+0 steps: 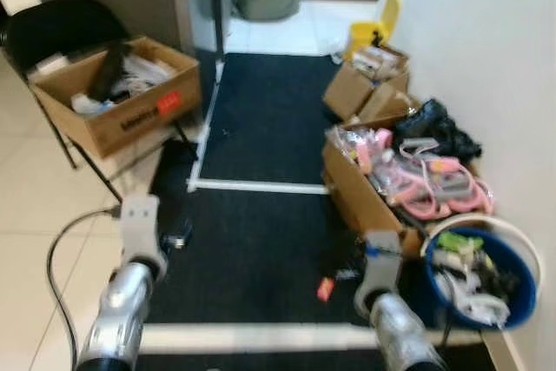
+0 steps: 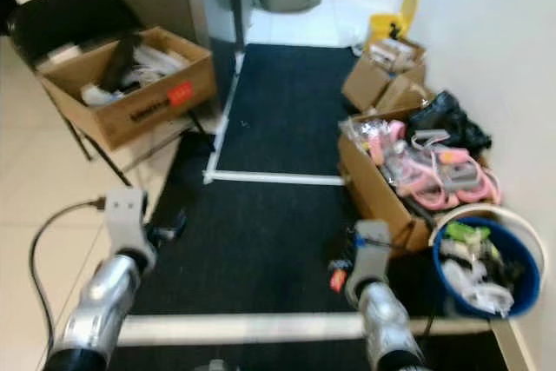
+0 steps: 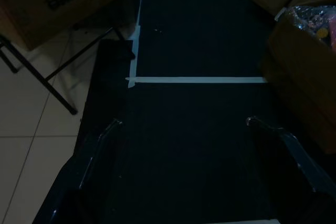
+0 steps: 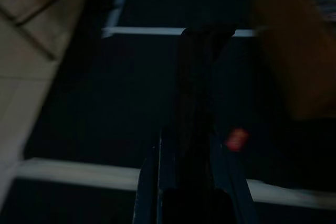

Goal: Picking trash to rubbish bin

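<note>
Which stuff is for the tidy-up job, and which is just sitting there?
For the job:
small red scrap on the dark mat
blue rubbish bin
left gripper, open
right gripper, shut

Just sitting there:
box of pink things
box on the black chair

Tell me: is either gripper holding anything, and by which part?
A long dark object is held. Left gripper is open over the black mat; right gripper has its fingers together, the object between them.
</note>
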